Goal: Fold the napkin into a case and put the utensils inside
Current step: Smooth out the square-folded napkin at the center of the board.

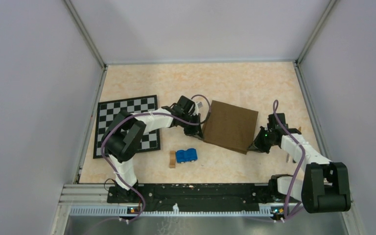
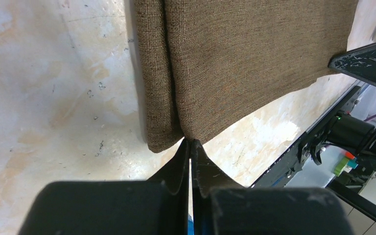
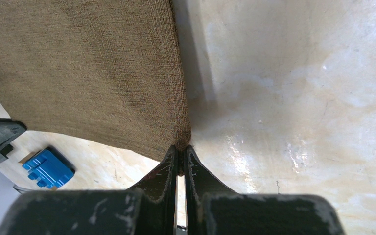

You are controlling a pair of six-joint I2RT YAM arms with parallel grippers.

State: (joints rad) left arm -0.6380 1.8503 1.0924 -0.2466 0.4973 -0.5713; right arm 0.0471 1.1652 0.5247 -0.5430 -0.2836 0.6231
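A black-and-white checkered mat (image 1: 126, 125) lies flat at the left of the table, partly covered by the left arm's elbow. In front of the cloth, between the two arms, sit a small tan wooden block (image 1: 172, 159) and a blue ridged plastic piece (image 1: 186, 155), touching or just beside each other and well clear of both sets of fingers. Nothing lies on top of the cloth or between it and the fingers. A black mounting rail (image 1: 191, 193) runs along the near edge and carries both arm bases. The table (image 1: 235, 81) has a pale, cream-and-peach marbled top with small dark specks and scuffs, glossy enough to catch glare under the right wrist, and plain pale grey walls close it in on three sides. The napkin (image 1: 231, 126), a dark brown woven cloth, is spread near the middle of the table, turned slightly so its edges run at an angle to the table's. The left gripper (image 2: 191, 144) is pinched tight on the napkin's near-left corner, with the fabric rising from between the closed fingertips and a narrow fold of cloth lying beside the main sheet. The right gripper (image 3: 181, 148) is likewise clamped on the near-right corner. The near edge spans between the two, held up off the table, with bare tabletop showing beneath it and a shadow beside it.
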